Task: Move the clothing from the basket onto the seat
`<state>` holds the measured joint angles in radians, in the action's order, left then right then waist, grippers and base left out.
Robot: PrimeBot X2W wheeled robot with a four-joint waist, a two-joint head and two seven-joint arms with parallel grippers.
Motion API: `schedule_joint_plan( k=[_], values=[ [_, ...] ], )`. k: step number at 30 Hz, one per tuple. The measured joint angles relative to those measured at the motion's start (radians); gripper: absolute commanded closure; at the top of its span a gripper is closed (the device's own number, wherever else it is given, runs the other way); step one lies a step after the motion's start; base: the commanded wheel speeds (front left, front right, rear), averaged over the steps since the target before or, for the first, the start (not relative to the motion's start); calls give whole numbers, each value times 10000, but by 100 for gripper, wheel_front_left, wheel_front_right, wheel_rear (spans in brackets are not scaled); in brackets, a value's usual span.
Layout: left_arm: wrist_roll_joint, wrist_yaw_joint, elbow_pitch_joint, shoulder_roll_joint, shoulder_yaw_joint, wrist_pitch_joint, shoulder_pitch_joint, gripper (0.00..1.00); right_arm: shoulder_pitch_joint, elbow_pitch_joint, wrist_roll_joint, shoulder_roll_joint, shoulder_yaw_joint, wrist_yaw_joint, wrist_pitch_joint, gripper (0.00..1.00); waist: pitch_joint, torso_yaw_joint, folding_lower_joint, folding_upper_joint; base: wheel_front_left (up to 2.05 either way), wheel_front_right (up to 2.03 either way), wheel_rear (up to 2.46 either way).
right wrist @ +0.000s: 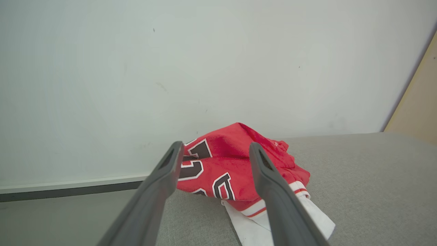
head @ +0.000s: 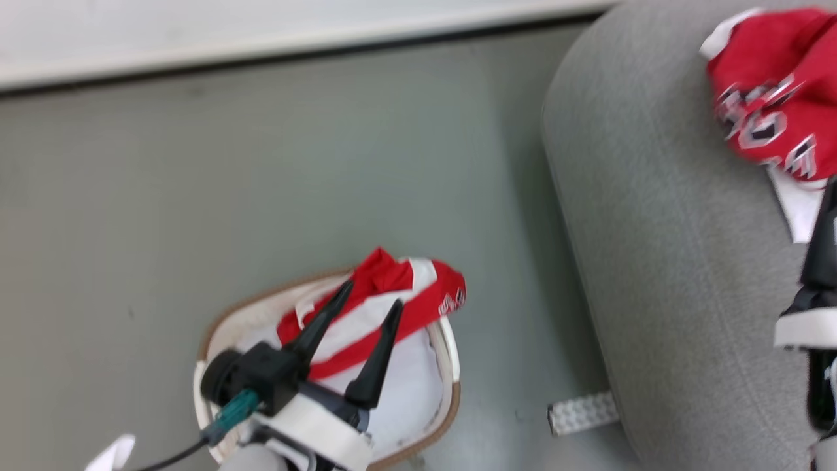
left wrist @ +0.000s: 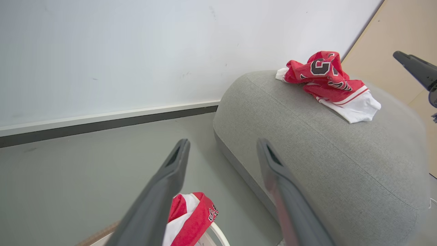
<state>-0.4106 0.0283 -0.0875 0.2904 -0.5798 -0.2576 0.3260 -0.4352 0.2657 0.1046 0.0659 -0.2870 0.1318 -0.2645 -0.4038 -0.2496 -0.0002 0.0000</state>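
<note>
The seat point(head: 654, 229) stands to the right of the basket point(head: 453, 386), with a strip of floor point(head: 510, 327) between them, and the basket is the mark I steer by. One crumpled red garment point(head: 771, 98) already lies on top of the seat, well apart from the basket. A second red-and-white garment point(head: 392, 288) is heaped in the basket and spills over the rim on the side toward the seat. I judge that my next reach turns on that second piece. It lies right under and just ahead of the left gripper point(head: 371, 294), which hangs over the basket with its jaws wide apart and nothing between them. The garment's striped band seems to run slantwise across the line of the fingers, so a plain descent should straddle it. The right gripper point(right wrist: 215, 145) is far from the basket, over the seat, spread wide and empty, with the crumpled garment lying free just beyond its fingertips. The left arm is clearly the nearer one.
</note>
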Motion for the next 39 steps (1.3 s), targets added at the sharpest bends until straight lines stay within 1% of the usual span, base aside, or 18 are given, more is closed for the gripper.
schedule_joint_plan(
  k=[6,12,15,19,22,27,34,39],
  values=[
    [-222,253,130,-157,610,-54,-1133,0,1102,-531,-94,-46,865,0,0,0,1419,112,-1,0,0,0,0],
    [-56,276,458,-343,1333,-63,-2163,0,2040,-972,-98,-90,1283,0,0,0,2534,368,-2,0,0,0,0],
    [155,238,493,-412,1657,-63,-2712,0,2550,-1034,-96,-107,1567,2,-2,0,3008,522,-2,1,0,0,0],
    [247,251,575,-497,2320,-63,-3418,0,3037,-1076,-265,-127,1977,2,0,0,3538,697,-1,1,0,0,0],
    [370,222,644,-556,2786,-65,-3800,0,3347,-1074,-414,-138,2217,0,-2,0,3774,856,-1,0,0,0,0],
    [541,15,617,-761,3457,-65,-4312,0,3770,-920,-364,-155,2727,0,-2,0,3978,1179,0,1,0,0,0],
    [905,-282,529,-1218,4372,-65,-4828,0,4077,-662,105,-163,3237,0,0,0,4186,1457,0,1,0,0,0],
    [1114,-522,546,-1565,5022,-65,-5045,0,4154,-545,161,-163,3492,0,0,0,4280,1533,1,1,0,0,0]
  ],
)
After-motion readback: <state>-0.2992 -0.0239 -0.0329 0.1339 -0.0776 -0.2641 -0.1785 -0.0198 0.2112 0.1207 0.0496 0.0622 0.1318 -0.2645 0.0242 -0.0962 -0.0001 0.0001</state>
